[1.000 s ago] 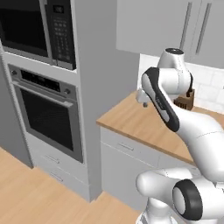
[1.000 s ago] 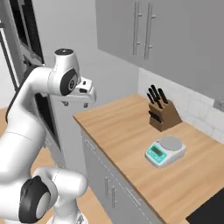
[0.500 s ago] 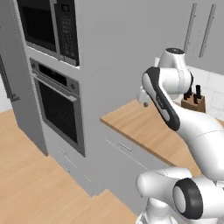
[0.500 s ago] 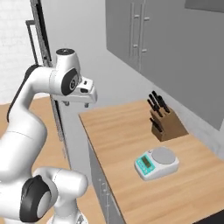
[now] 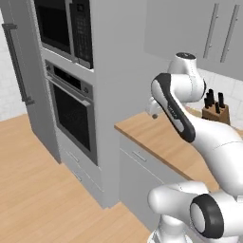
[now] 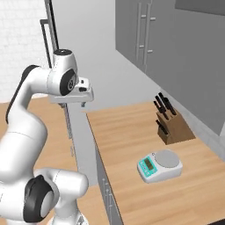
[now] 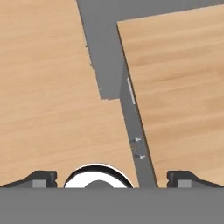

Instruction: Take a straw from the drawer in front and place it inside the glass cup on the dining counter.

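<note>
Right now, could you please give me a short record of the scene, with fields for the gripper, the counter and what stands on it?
gripper: white two-finger gripper, jaws open and empty, held above the counter's near end
counter: narrow light-wood counter over grey cabinet fronts
knife block: brown wooden block with dark-handled knives, near the wall
scale: small white kitchen scale with teal display panel, in front of the block
drawer: closed grey drawer front with slim bar handle, below the counter edge
oven: dark glass-fronted wall oven, left of the counter

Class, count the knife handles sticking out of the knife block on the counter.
About 6, all in the block near the counter's back wall, handles slanting up-left; others may be hidden.
</note>
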Controlling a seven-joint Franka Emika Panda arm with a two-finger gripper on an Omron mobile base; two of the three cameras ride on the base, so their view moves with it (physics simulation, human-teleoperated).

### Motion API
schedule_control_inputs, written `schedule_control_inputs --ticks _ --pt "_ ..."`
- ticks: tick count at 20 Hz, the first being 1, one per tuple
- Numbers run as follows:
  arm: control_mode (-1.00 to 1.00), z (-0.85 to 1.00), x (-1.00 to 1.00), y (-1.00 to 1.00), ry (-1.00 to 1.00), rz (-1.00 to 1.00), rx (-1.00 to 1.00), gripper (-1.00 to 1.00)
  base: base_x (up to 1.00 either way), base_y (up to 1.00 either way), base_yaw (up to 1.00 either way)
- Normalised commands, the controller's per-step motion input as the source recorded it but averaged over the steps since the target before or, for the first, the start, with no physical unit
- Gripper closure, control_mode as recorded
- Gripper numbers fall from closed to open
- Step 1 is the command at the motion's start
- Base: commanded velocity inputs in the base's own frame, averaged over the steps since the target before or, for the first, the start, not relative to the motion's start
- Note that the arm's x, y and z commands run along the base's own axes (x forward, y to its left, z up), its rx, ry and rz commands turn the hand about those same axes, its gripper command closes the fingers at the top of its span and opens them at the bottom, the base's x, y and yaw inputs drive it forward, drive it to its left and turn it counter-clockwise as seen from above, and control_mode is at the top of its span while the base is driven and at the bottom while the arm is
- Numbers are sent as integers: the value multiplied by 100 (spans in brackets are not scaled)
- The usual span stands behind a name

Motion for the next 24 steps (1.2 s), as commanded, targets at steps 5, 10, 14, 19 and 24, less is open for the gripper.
schedule_control_inputs --ticks 5,10,14,19,24 --pt "-100 -39 1 91 0 8 -26 -100 0 0 0" --pt "-100 -61 16 80 0 0 -39 -100 0 0 0" --pt "-100 -76 21 52 0 0 -45 -100 0 0 0" --pt "-100 -72 16 21 -2 -2 -45 -100 0 0 0" --pt "-100 -60 1 -1 -7 -7 -39 -100 0 0 0"
